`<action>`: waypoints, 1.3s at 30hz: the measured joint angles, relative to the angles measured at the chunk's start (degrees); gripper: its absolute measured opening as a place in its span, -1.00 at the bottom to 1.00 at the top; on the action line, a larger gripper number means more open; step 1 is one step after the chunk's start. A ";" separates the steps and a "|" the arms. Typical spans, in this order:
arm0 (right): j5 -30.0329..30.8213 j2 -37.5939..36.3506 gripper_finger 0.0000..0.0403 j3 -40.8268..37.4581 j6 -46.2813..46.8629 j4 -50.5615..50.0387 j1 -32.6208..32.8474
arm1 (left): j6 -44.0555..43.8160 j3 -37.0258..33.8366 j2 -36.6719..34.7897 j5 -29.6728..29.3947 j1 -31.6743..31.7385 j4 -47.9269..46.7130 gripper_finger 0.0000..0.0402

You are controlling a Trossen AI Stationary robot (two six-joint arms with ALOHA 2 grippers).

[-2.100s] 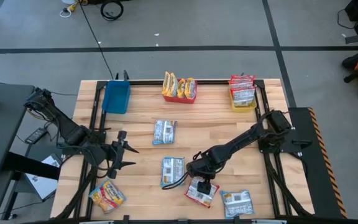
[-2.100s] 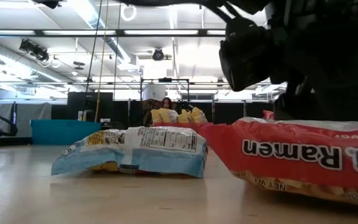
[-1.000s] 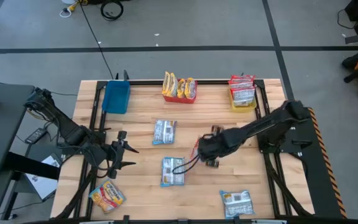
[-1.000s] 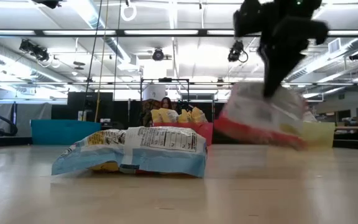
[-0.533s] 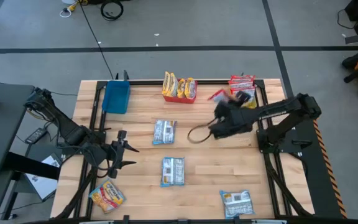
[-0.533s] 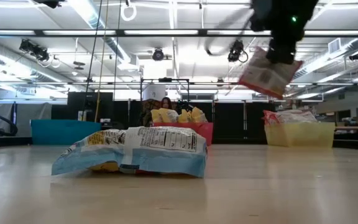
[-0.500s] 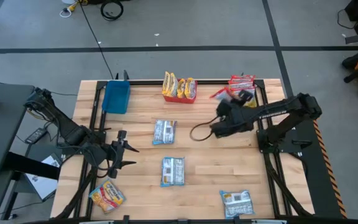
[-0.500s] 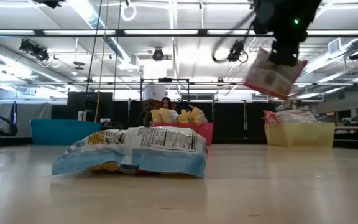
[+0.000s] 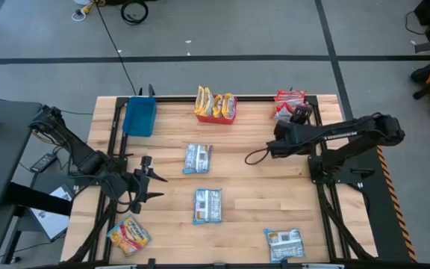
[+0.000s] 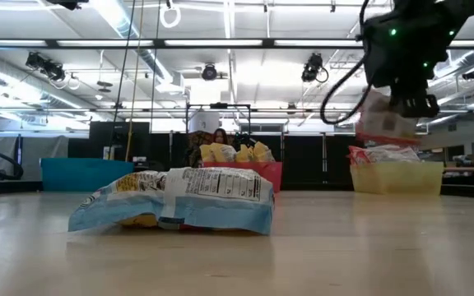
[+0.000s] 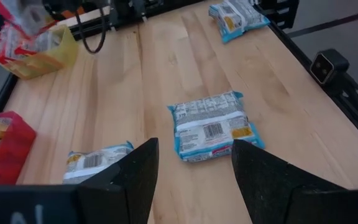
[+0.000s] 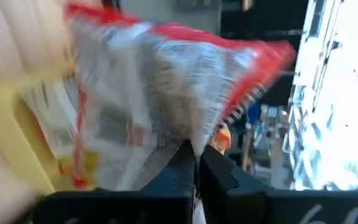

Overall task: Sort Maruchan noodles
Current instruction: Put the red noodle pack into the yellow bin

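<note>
- Right tool point(image 12: 194, 163) clamped on red-and-white ramen packet point(image 12: 166, 87), held above yellow bin point(image 10: 392, 174).
- Left tool point(image 11: 191, 180) fingers apart, hovering over bench point(image 9: 237, 161).

Grey concrete floor point(image 9: 222, 30) with dark tape lines, black cable point(image 9: 110, 37), ceiling strip lights point(image 10: 220, 43), dark far wall

The table point(image 9: 245, 179) was pale planked wood, smooth and faintly glossy. The red-and-white packet point(image 12: 166, 87) looked crinkly, shiny plastic; the blue bin point(image 9: 139, 117) was smooth plastic.
</note>
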 joint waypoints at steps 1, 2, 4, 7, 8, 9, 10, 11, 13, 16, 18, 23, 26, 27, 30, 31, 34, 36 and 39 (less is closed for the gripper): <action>-0.45 -0.04 -0.94 -0.34 -1.31 -0.45 -0.90 | -0.12 0.00 -0.01 -0.15 0.00 0.18 0.03; -1.33 0.00 -0.94 -0.65 -2.03 -0.78 -1.84 | -0.25 0.00 0.01 -0.16 0.00 0.10 0.03; -2.98 0.16 -0.94 -1.20 -3.18 -0.41 -3.66 | -0.23 0.00 0.01 -0.23 0.00 0.16 0.03; -4.42 0.16 -0.94 -2.43 -6.61 0.03 -5.95 | 0.01 0.00 0.01 -0.23 0.00 0.12 0.03; -4.71 0.16 -0.94 -2.73 -8.09 0.22 -6.56 | 0.01 -0.01 0.01 -0.23 0.00 0.13 0.03; -4.96 0.16 -0.94 -3.10 -9.99 0.74 -6.98 | 0.01 0.00 0.01 -0.23 0.00 0.12 0.03; -5.72 0.16 -0.94 -3.52 -12.36 1.48 -7.24 | -0.01 0.00 0.01 -0.23 0.00 0.11 0.03; -6.77 0.16 -0.94 -3.88 -14.66 2.43 -7.39 | -0.05 -0.01 0.01 -0.23 0.00 0.08 0.03; -7.89 0.16 -0.94 -4.79 -19.16 4.78 -7.56 | -0.23 0.00 0.01 -0.23 0.00 0.04 0.03; -8.92 0.16 -0.94 -5.83 -23.54 9.41 -7.57 | -0.23 0.00 0.01 -0.23 0.00 0.02 0.03; -9.79 0.16 -0.94 -6.23 -25.57 12.57 -7.57 | -0.25 0.00 0.01 -0.21 0.00 0.02 0.03; -10.54 0.16 -0.93 -6.94 -28.26 18.00 -7.59 | -0.42 0.00 0.01 -0.21 0.00 0.02 0.03; -10.75 0.16 -0.93 -6.94 -26.86 19.57 -7.57 | -0.42 0.00 0.01 -0.21 0.00 0.00 0.03; -10.95 0.16 -0.93 -6.94 -26.03 19.64 -7.57 | -0.45 0.00 0.01 -0.21 0.00 0.00 0.03; -12.38 0.16 -0.93 -6.95 -21.94 19.64 -7.57 | -0.45 0.00 0.01 -0.21 0.00 0.00 0.03; -13.05 0.16 -0.93 -7.10 -20.68 19.76 -7.57 | -0.46 0.00 0.01 -0.20 0.00 -0.02 0.03; -15.50 0.16 -0.93 -8.90 -18.61 20.44 -7.57 | -0.47 -0.02 0.01 -0.19 0.00 -0.25 0.03; -18.61 0.16 -0.93 -10.50 -18.40 21.42 -7.58 | -0.47 -0.01 0.01 -0.19 0.00 -0.39 0.03; -21.66 0.19 -0.93 -10.72 -20.74 23.12 -7.56 | -0.47 0.00 0.01 -0.19 0.00 -0.37 0.03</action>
